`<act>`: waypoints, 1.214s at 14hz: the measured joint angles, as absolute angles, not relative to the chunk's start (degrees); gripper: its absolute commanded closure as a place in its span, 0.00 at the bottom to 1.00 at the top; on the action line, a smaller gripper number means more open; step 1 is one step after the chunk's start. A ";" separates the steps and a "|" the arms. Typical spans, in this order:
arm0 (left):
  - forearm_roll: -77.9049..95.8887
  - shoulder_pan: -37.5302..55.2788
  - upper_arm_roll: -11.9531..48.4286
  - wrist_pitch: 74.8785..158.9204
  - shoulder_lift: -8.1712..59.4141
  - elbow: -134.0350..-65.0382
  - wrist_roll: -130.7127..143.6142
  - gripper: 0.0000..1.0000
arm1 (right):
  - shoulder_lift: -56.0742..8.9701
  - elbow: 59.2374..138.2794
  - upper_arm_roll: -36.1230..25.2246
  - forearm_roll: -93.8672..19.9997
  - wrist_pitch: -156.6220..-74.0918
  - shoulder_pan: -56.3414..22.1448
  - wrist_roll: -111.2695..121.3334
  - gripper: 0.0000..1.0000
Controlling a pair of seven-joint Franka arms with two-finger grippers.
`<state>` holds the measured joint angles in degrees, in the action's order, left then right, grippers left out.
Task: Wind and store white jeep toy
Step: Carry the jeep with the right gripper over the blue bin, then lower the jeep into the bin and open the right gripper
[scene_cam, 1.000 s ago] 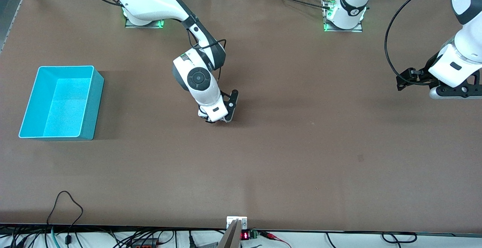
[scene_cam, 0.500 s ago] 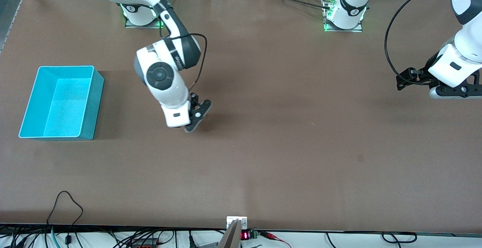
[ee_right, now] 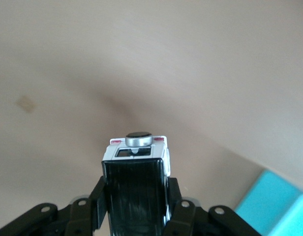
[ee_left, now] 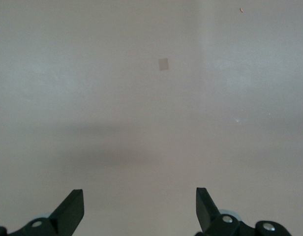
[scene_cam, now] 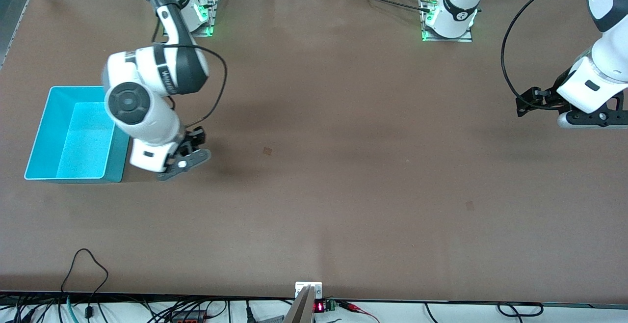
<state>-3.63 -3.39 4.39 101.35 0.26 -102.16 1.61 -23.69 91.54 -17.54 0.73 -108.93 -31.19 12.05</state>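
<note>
White jeep toy [ee_right: 136, 162]: clamped in right pincer [scene_cam: 182, 162], carried from mid-table to beside turquoise bin [scene_cam: 49, 131]; storing imminent. Left pincer [ee_left: 139, 211] waits wide.

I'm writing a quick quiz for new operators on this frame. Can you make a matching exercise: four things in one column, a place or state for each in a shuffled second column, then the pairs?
Things:
1. jeep
2. bin
3. left gripper
4. right gripper

Places or states:
A. open, holding nothing, at the left arm's end of the table
B. clamped between shut fingers
C. over the table just beside the bin
D. resting at the right arm's end of the table

Pairs: 1-B, 2-D, 3-A, 4-C
</note>
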 measured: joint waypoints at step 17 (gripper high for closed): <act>-3.63 -3.41 4.32 100.65 0.26 -102.16 -0.41 0.00 | -14.90 118.16 -25.24 0.72 -129.36 -6.49 19.96 1.00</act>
